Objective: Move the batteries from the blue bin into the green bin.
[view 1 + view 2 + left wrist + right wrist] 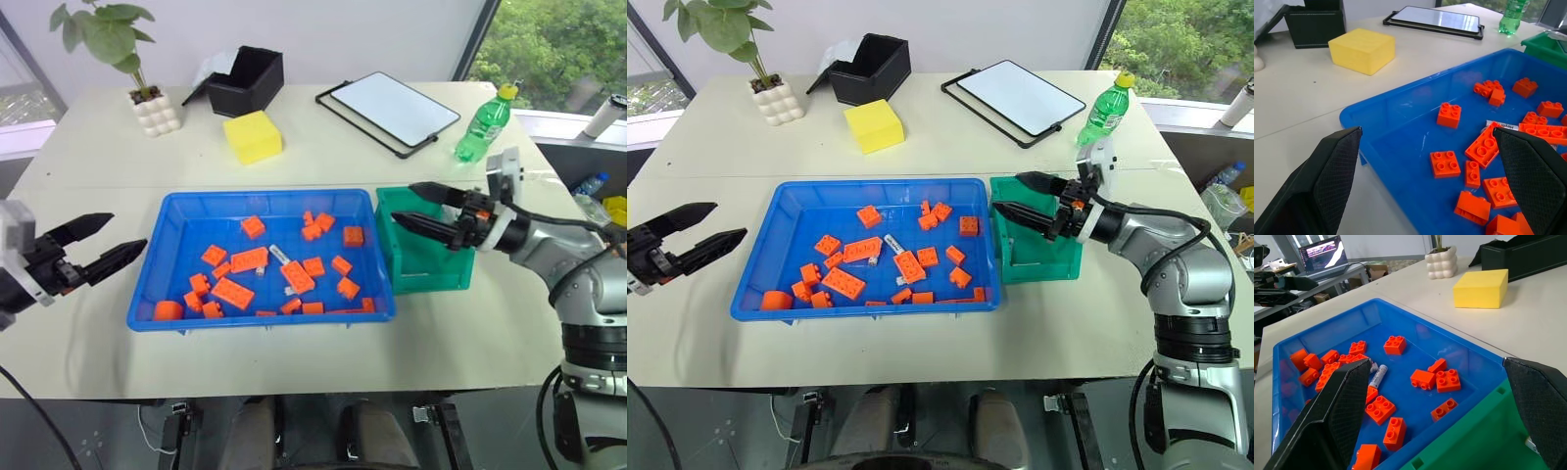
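Lying diagonally in the blue bin (176, 220), battery (279, 255); both grippers' fingers wide.

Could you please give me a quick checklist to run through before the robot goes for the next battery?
1. Right gripper empty and open: ok, it hangs over the green bin.
2. Left gripper open and outside the blue bin: ok.
3. A battery reachable in the blue bin: ok, one lies bare among the orange bricks near the middle.
4. Battery free of bricks: not ok, bricks lie close beside it.
5. Batteries already in the green bin: cannot tell.
6. Green bin next to the blue bin: ok, beside its right wall.
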`<state>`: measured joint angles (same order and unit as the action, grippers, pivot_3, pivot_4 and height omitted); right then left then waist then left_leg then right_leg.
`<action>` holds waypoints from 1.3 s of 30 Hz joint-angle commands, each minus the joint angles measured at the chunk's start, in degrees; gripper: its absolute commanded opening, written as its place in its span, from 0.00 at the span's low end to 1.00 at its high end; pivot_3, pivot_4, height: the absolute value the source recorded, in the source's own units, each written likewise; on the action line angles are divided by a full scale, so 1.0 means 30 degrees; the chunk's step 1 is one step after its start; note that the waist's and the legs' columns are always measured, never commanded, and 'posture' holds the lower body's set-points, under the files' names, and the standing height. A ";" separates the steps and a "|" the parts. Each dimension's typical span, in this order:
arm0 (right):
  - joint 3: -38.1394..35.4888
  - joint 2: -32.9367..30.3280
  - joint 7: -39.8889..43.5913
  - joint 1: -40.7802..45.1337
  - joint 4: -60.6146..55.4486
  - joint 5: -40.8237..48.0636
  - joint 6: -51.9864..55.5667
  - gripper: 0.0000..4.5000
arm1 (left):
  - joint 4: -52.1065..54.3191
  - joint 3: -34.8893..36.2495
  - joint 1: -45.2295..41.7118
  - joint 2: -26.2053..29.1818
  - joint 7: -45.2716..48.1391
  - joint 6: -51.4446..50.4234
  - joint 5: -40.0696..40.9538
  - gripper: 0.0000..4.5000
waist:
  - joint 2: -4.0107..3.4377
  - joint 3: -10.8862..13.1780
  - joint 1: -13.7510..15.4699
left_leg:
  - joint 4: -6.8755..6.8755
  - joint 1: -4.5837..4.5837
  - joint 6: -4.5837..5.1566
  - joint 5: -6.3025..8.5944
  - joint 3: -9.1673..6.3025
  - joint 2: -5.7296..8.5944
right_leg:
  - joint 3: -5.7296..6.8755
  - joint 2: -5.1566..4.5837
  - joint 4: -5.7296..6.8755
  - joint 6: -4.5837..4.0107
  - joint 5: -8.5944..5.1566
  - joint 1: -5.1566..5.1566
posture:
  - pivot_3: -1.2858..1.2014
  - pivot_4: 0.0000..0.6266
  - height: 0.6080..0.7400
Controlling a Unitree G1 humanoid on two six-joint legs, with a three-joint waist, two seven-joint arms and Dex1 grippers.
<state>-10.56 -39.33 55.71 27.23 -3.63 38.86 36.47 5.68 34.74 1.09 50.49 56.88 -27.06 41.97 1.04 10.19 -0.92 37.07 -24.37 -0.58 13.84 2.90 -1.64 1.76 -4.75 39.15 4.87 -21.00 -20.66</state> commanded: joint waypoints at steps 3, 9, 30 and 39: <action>-0.0491 -0.0371 0.0381 0.0102 0.0086 -0.0101 -0.0559 0.98 | 0.0353 0.0140 -0.0555 -0.0194 -0.0320 0.0415 -0.0136 1.00 | 0.0000 0.0000 -0.0006 | 0.0000 0.0000 0.0000 0.0000 0.0002 0.0002 | 0.0000 0.0000 0.0000 0.0000 0.0000 0.0000 | 0.52 0.24 1.00; -0.0451 -0.0445 0.0531 0.0068 0.0321 -0.0307 -0.0803 0.98 | 0.0345 0.0231 -0.0626 -0.0387 -0.0118 0.0427 -0.0054 1.00 | 0.0000 0.0000 -0.0012 | 0.0001 0.0000 0.0000 0.0000 0.0003 0.0001 | 0.0000 0.0001 0.0000 0.0000 0.0000 -0.0001 | 0.52 0.24 1.00; 0.0332 0.0047 0.0862 0.1239 0.0762 -0.1109 -0.1385 0.98 | 0.0544 0.0267 -0.0787 -0.0558 -0.0077 0.0475 -0.0046 1.00 | 0.0000 0.0000 -0.0012 | 0.0001 0.0000 0.0000 0.0000 0.0002 0.0002 | 0.0001 0.0002 0.0000 0.0000 0.0000 -0.0001 | 0.52 0.24 1.00; 0.3419 0.1892 0.1035 0.3591 -0.0466 -0.1933 -0.1557 0.98 | 0.0177 -0.1157 -0.0651 -0.0606 0.0570 0.1729 -0.1467 1.00 | -0.0003 0.0001 -0.0097 | -0.0002 0.0001 0.0000 0.0000 0.0002 -0.0002 | 0.0001 0.0011 0.0007 0.0000 0.0000 -0.0009 | 0.52 0.24 1.00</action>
<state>-2.49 -34.42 58.30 35.35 -2.15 34.14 33.26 5.84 31.92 -0.67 47.92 57.55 -24.44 39.31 1.03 10.19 -1.21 37.06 -24.37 -0.58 13.84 2.91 -1.65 1.76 -4.72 39.18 4.87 -21.00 -20.72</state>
